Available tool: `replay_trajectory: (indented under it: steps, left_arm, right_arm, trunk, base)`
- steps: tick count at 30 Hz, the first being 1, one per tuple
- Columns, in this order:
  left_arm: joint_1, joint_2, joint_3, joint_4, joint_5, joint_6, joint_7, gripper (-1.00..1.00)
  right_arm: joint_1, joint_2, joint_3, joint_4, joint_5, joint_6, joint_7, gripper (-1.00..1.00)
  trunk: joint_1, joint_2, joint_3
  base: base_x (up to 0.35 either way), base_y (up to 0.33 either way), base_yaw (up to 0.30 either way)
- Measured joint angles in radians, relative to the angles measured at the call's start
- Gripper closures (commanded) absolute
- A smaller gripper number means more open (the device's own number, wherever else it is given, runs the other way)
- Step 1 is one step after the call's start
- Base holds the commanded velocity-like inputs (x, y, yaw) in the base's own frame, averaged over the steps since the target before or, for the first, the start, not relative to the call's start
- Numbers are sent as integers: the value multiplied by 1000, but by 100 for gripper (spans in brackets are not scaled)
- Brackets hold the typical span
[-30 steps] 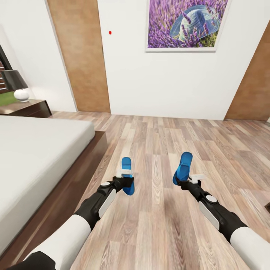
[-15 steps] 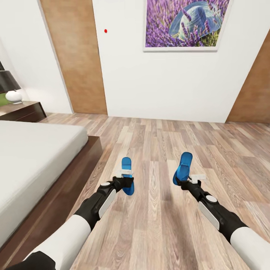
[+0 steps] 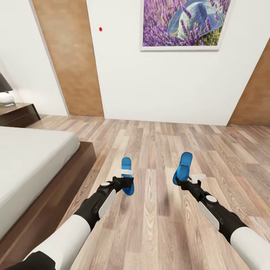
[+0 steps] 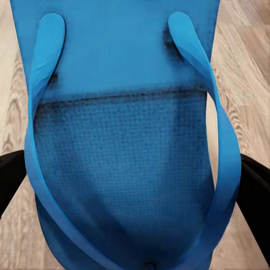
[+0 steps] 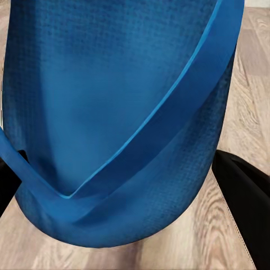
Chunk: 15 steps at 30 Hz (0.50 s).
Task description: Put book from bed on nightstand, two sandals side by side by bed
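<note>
I hold one bright blue sandal in each hand above the wood-plank floor. My left gripper (image 3: 126, 182) is shut on the left sandal (image 3: 127, 174), whose sole and straps (image 4: 129, 140) sit between the black fingers (image 4: 254, 191). My right gripper (image 3: 182, 181) is shut on the right sandal (image 3: 183, 167), seen close up with its strap (image 5: 129, 129). The bed (image 3: 26, 165) with its pale grey mattress lies at the left, its dark wooden side facing me. A nightstand (image 3: 18, 113) stands beyond it at the far left. The book is out of view.
A white wall with the lavender picture (image 3: 183, 22) is ahead, with brown wooden panels (image 3: 69, 60) on either side. A lamp (image 3: 4, 92) stands on the nightstand. Bare plank floor (image 3: 157, 142) stretches between the bed and the wall.
The whole view has swung to the right, so the bed, nightstand and lamp have slid toward the left edge. Both arms and the sandals hold the same pose.
</note>
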Motion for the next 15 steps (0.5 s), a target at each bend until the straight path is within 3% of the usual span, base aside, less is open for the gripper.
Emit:
replay_trajectory:
  steps: [15]
  left_arm:
    - [0,0,-1,0,0,0,-2,100]
  right_arm:
    - [0,2,1,2,1,1,-1,100]
  trunk:
    - [0,0,0]
  base:
    - [328,-6,0]
